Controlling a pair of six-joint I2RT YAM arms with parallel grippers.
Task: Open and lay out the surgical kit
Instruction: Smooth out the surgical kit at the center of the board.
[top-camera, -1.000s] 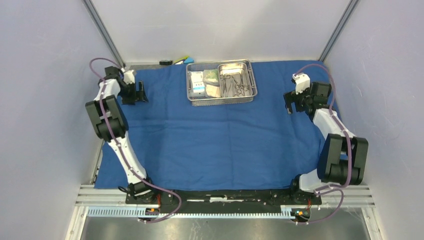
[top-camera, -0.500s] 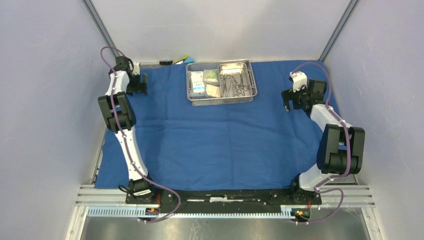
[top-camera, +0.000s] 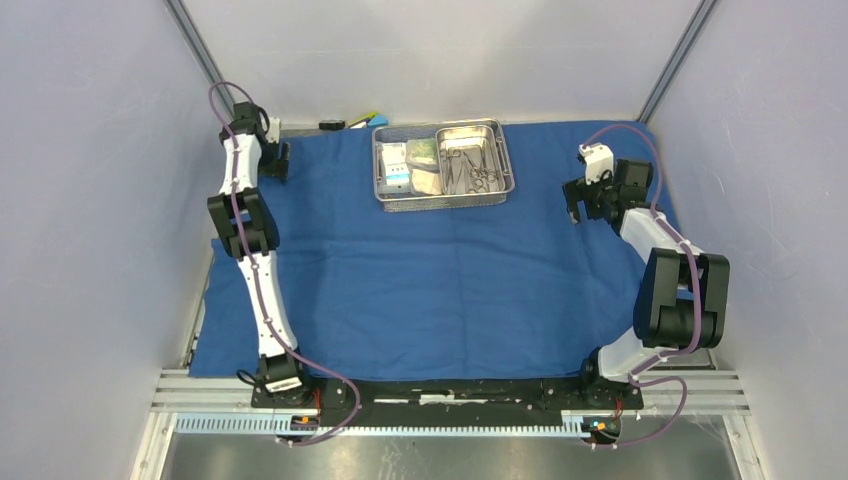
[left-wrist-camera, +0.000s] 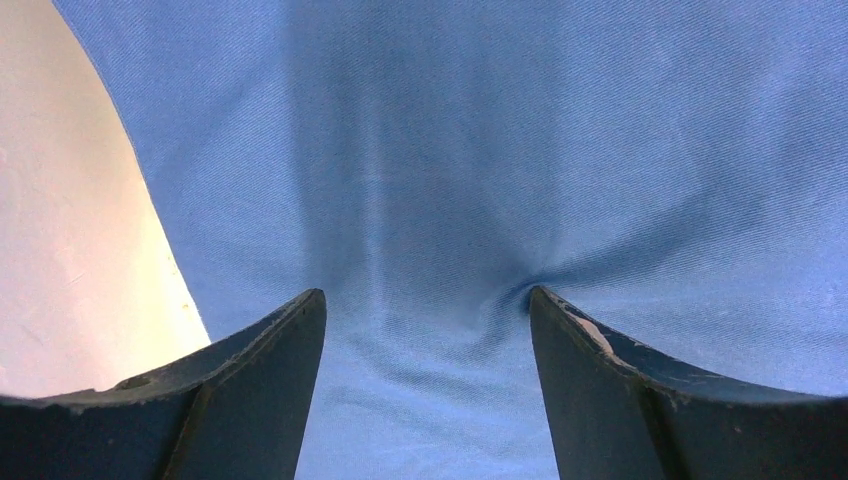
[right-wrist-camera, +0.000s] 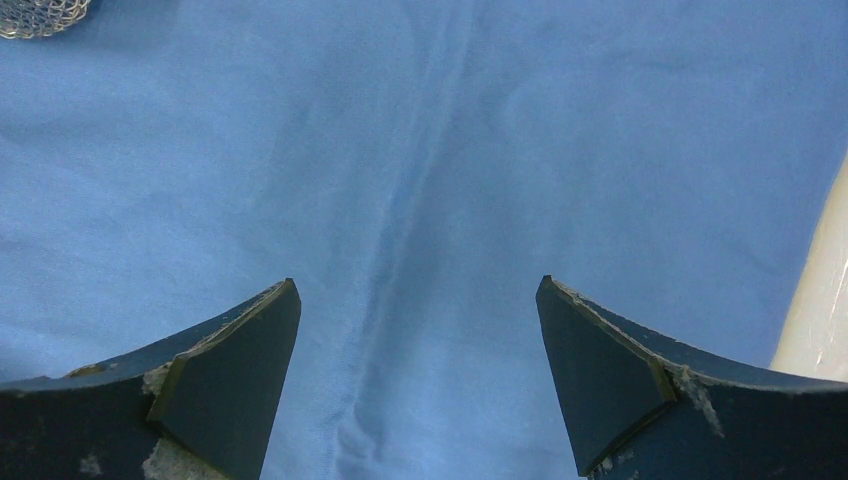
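Note:
The blue cloth wrap (top-camera: 430, 270) lies spread flat over the table. The wire-mesh tray (top-camera: 381, 187) stands on it at the back middle. Inside the tray, the smaller steel pan (top-camera: 497, 155) holds slim metal instruments (top-camera: 468, 170), and clear packets (top-camera: 398, 165) lie to its left. My left gripper (top-camera: 275, 160) is open at the cloth's back left corner. In the left wrist view (left-wrist-camera: 425, 295) its tips press on the cloth (left-wrist-camera: 560, 150), which puckers at the right fingertip (left-wrist-camera: 560, 320). My right gripper (top-camera: 576, 208) is open and empty over the cloth's right side, as the right wrist view (right-wrist-camera: 418, 282) shows.
A small yellow and blue block toy (top-camera: 365, 119) lies behind the cloth at the back wall. Bare table (left-wrist-camera: 60, 220) shows just left of the cloth's edge. A corner of the mesh tray (right-wrist-camera: 40, 15) and a strip of table (right-wrist-camera: 825, 290) show in the right wrist view.
My left arm has stretched farther toward the back left corner, carrying its open gripper back along the cloth. My right gripper shifted slightly back and has since held still.

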